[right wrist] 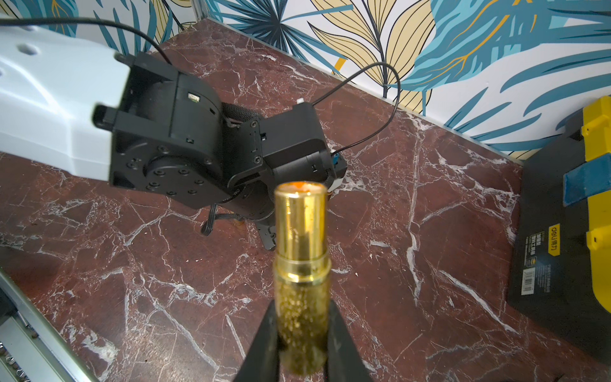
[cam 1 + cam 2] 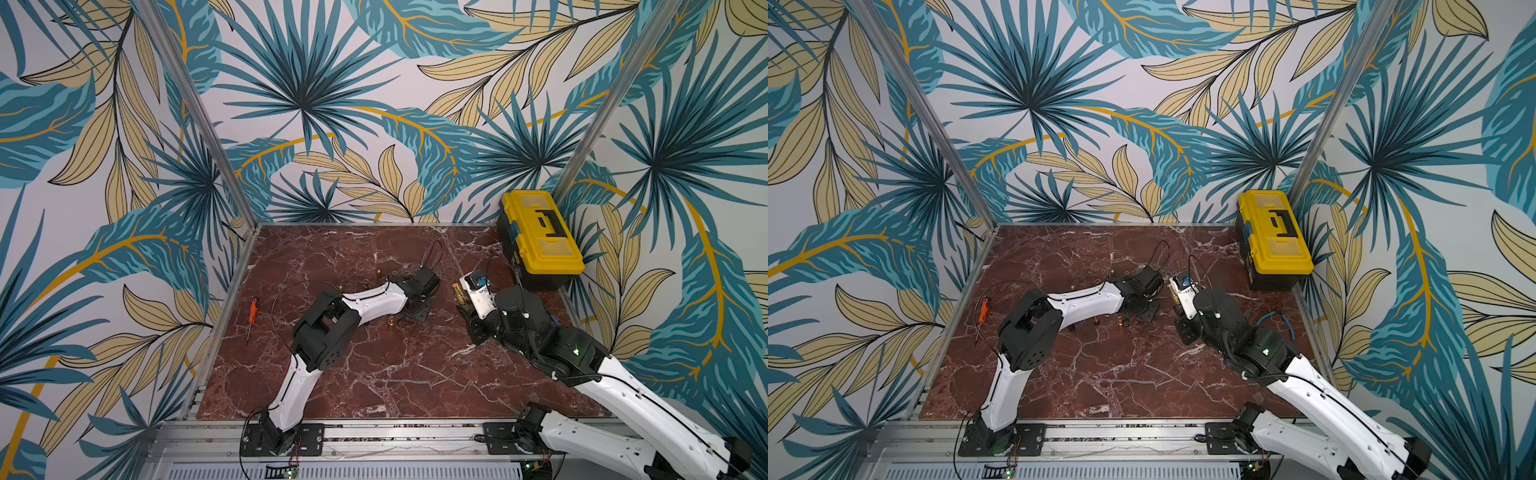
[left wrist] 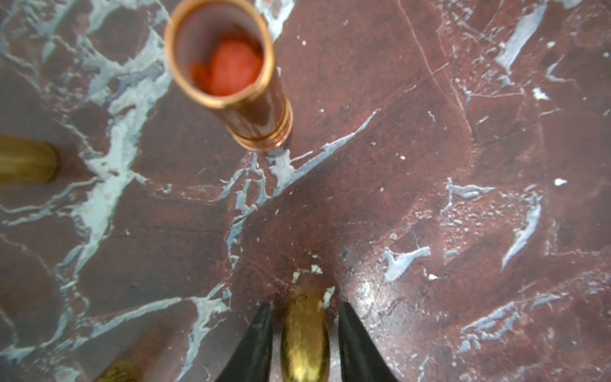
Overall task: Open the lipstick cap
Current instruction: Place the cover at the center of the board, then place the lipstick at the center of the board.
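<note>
**Cap (image 3: 305, 330) off and set down, left arm due to clear**

Left wrist view: the left gripper (image 3: 305, 306) points down at the marble table (image 3: 429, 165) with the gold cap between its black fingers (image 3: 254, 344). A sliver of marble shows on either side of the cap. I read the jaws as slackened, framing it rather than pinching it. The cap's far end looks to rest on the marble. Near it stands another open tube (image 3: 231, 82), copper-coloured, with a red stick inside. More gold pieces sit at the edges, too blurred for me to name.

Right wrist view: the right gripper (image 1: 301, 312) is clamped on the glittery base of the lipstick (image 1: 301, 231) and holds it out above the table. The neck is bare, with a trace of orange at the open end and no cap on it.

Both top views: the lipstick is toward 2 o'clock from the table's middle, short of the yellow toolbox (image 2: 540, 232) in the 2 o'clock corner. The left gripper works at about 1 o'clock, nearer the middle, with its fingers hidden under the arm.

My judgement is that the opening itself is done and the step in hand is parting with the cap. Next I'd want the left arm raised straight up, since a sideways drift could tip the cap or the copper tube.
</note>
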`<state>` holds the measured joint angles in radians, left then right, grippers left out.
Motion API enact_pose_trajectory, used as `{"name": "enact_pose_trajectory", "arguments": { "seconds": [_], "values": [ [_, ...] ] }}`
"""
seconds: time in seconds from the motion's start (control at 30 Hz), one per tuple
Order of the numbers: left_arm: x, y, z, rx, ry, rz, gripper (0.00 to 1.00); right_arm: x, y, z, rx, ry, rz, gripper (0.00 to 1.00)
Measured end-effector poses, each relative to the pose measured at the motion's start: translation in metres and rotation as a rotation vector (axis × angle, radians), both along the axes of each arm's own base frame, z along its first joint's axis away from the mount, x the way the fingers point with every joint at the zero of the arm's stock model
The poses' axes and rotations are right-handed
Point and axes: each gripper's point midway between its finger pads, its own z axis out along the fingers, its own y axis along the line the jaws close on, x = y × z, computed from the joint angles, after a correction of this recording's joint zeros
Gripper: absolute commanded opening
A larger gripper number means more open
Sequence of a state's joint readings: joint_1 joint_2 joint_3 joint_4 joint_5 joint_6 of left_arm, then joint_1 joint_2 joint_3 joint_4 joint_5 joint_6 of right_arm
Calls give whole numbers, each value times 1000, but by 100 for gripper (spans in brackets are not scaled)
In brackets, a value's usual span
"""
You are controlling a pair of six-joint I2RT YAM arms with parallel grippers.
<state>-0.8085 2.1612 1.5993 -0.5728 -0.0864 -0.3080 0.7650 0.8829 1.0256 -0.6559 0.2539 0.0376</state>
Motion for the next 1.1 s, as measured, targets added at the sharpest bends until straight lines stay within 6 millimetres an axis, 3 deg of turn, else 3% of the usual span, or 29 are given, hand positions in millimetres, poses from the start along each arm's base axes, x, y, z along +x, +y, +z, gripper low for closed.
{"name": "enact_pose_trajectory", "arguments": {
  "seconds": [0.1, 0.2, 0.5, 0.6, 0.83, 1.1],
  "values": [
    [-1, -2, 6, -14, -2, 0, 40, 0, 0, 0, 1, 0, 0, 15],
    [-4, -6, 27, -65, -7, -9, 44, 0, 0, 0, 1, 0, 0, 14],
    [-22, -16, 151, -356, -55, -43, 56, -1, 2, -6, 7, 14, 8, 14],
    [-32, -5, 182, -462, -19, -32, 57, -1, 3, -6, 16, 13, 10, 14],
    [-38, 35, 221, -638, 81, 51, 58, 1, 12, -19, 24, 40, 26, 14],
    [-64, 28, 245, -753, 186, 3, 59, 7, 31, -24, 65, 59, 64, 13]
  ]
}}
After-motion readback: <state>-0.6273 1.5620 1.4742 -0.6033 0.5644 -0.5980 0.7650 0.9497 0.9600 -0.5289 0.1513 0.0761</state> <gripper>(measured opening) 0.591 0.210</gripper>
